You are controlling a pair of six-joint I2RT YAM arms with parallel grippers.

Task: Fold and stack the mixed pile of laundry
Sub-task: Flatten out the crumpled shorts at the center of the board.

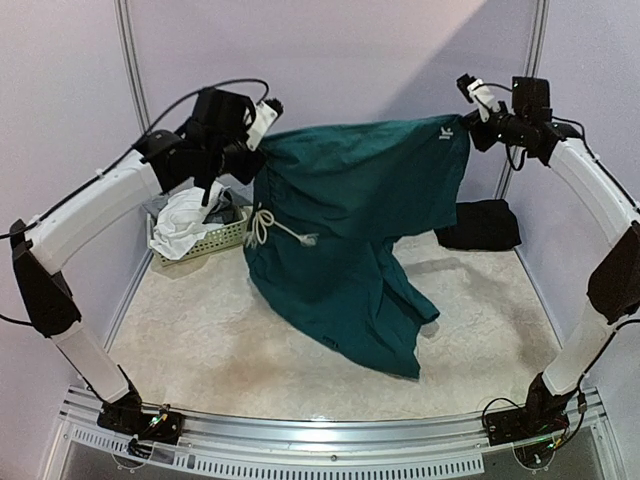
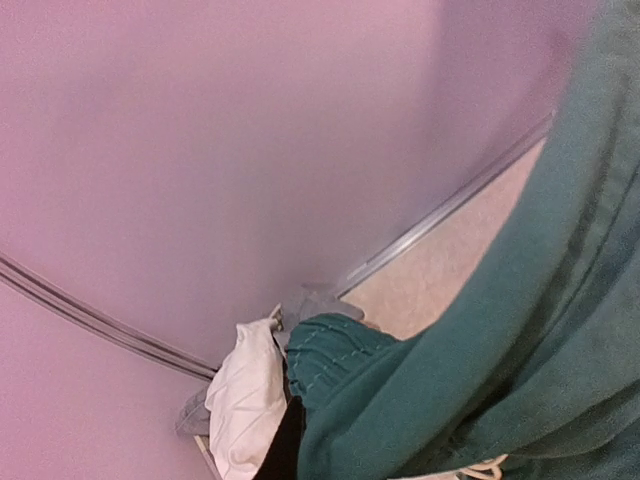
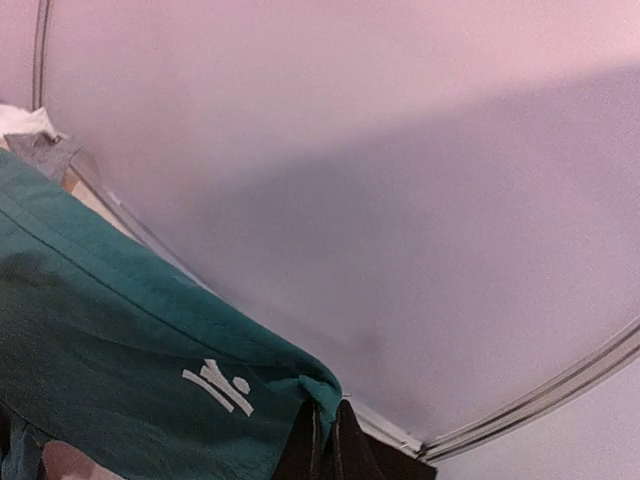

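Note:
The dark teal-green shorts point(image 1: 350, 230) hang spread in the air between my two grippers, white drawstring point(image 1: 272, 226) dangling and small white logo point(image 1: 447, 133) near the right corner. My left gripper point(image 1: 245, 152) is shut on the shorts' left waist corner point(image 2: 330, 350). My right gripper point(image 1: 478, 122) is shut on the right corner; the cloth is pinched between its dark fingers point(image 3: 322, 440). The lower legs reach the table. The black trousers point(image 1: 482, 225) lie folded at the back right. The white cloth point(image 1: 185, 222) sits in the basket; it also shows in the left wrist view point(image 2: 245, 400).
A small pale perforated plastic basket point(image 1: 222, 240) stands at the back left against the wall. Pale purple walls enclose the back and both sides. The table surface point(image 1: 200, 330) is beige and mottled.

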